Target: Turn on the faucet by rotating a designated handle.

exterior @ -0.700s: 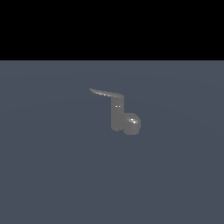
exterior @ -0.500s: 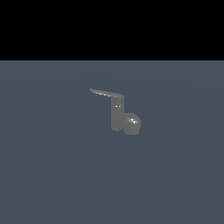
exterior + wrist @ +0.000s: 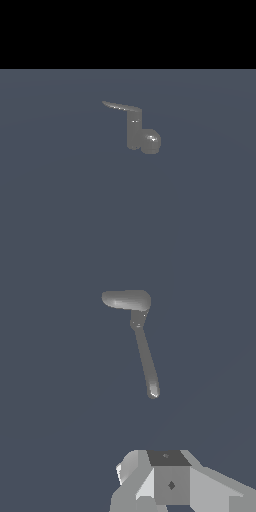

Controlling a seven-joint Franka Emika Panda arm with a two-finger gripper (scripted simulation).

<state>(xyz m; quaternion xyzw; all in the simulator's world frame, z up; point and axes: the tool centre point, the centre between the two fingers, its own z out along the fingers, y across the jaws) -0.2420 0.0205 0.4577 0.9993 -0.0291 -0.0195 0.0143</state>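
The faucet (image 3: 134, 132) is a small glossy grey fixture standing on the dark blue-grey floor, with an upright post and a rounded base (image 3: 151, 142) on the exterior view's right. The handle (image 3: 121, 106) is a thin flat lever that leaves the top of the post and tapers toward the exterior view's left. The wrist view shows the faucet (image 3: 127, 300) from above, with the handle (image 3: 146, 356) pointing toward my gripper (image 3: 167, 458). My gripper is well short of the lever tip and touches nothing. No gap shows between its fingers. The arm is out of the exterior view.
A flat blue-grey floor (image 3: 60, 200) lies all around the faucet, under a black band at the top of the exterior view. No other object is in view.
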